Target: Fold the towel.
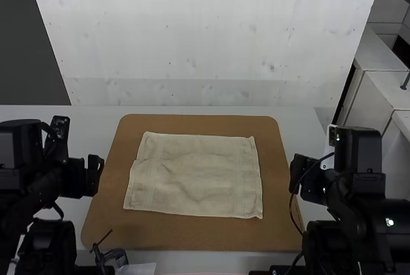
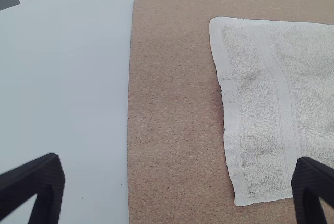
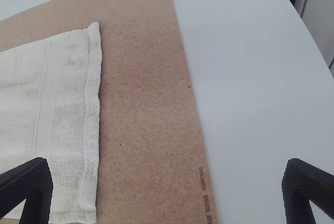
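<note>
Your high view looks forward and down, from behind left gripper [image 1: 95, 174] and right gripper [image 1: 298, 175]. Each wrist view looks down more closely beyond its gripper, sharing board [image 1: 192, 235] and towel [image 1: 195, 175] with it.

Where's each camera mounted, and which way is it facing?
High view: fixed above and behind the arms, facing forward and down at the whole towel on the brown board; left arm and right arm show.
Left wrist view: on that wrist, facing down at the towel's left side and the table; left claw shows both fingers, apart.
Right wrist view: on that wrist, facing down at the towel's right side; right claw likewise.
Shared: high and left wrist views both show the towel's left edge.
</note>
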`<move>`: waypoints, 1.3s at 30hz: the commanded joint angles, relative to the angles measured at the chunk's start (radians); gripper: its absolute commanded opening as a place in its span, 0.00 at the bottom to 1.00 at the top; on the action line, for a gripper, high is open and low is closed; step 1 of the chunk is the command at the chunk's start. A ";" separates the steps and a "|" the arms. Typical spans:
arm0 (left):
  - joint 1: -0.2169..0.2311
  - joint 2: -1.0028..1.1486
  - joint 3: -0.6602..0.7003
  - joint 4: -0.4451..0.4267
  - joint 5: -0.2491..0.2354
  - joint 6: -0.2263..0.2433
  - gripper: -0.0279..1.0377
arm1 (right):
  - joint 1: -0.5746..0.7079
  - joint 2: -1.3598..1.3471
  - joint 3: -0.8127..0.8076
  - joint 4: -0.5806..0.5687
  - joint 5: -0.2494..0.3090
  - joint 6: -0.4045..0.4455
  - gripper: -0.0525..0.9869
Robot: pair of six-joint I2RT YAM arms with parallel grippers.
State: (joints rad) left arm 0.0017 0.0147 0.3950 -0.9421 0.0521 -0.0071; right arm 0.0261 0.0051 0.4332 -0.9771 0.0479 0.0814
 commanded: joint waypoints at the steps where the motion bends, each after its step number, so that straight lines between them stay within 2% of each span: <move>1: 0.006 -0.009 0.038 0.008 0.002 0.010 0.94 | 0.008 -0.014 0.015 0.008 -0.016 -0.006 0.97; 11: 0.001 0.013 0.067 0.012 0.009 0.012 0.94 | -0.015 0.001 0.053 0.021 -0.011 0.011 0.97; 16: -0.026 0.248 0.185 0.029 0.005 0.012 0.94 | 0.009 0.240 0.150 0.061 -0.029 0.012 0.97; 20: -0.031 0.435 0.255 0.097 0.002 0.015 0.92 | 0.024 0.434 0.171 0.163 -0.068 0.021 0.97; 22: -0.031 0.541 0.275 0.121 0.000 -0.007 0.91 | 0.029 0.542 0.182 0.213 -0.083 0.027 0.97; 25: -0.031 0.703 0.317 0.141 -0.005 -0.042 0.92 | 0.031 0.707 0.187 0.305 -0.083 0.027 0.97; 27: -0.039 0.801 0.331 0.187 -0.014 -0.054 0.95 | 0.051 0.826 0.207 0.354 -0.080 0.029 0.97; 29: -0.052 0.896 0.338 0.238 -0.040 -0.053 0.95 | 0.083 0.947 0.246 0.376 -0.065 0.043 0.97; 31: -0.054 1.004 0.364 0.278 -0.040 -0.053 0.95 | 0.112 1.059 0.285 0.416 -0.048 0.055 0.97; 32: -0.054 1.056 0.384 0.284 -0.040 -0.054 0.95 | 0.124 1.113 0.305 0.442 -0.042 0.060 0.97; 35: -0.071 1.194 0.438 0.312 -0.090 -0.050 0.95 | 0.133 1.286 0.394 0.482 -0.042 0.084 0.97; 39: -0.085 1.340 0.515 0.319 -0.095 -0.056 0.94 | 0.175 1.512 0.533 0.491 -0.040 0.121 0.97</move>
State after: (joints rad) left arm -0.0692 1.2739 0.8341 -0.6308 -0.0151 -0.0498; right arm 0.1638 1.3907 0.8734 -0.4904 -0.0059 0.1581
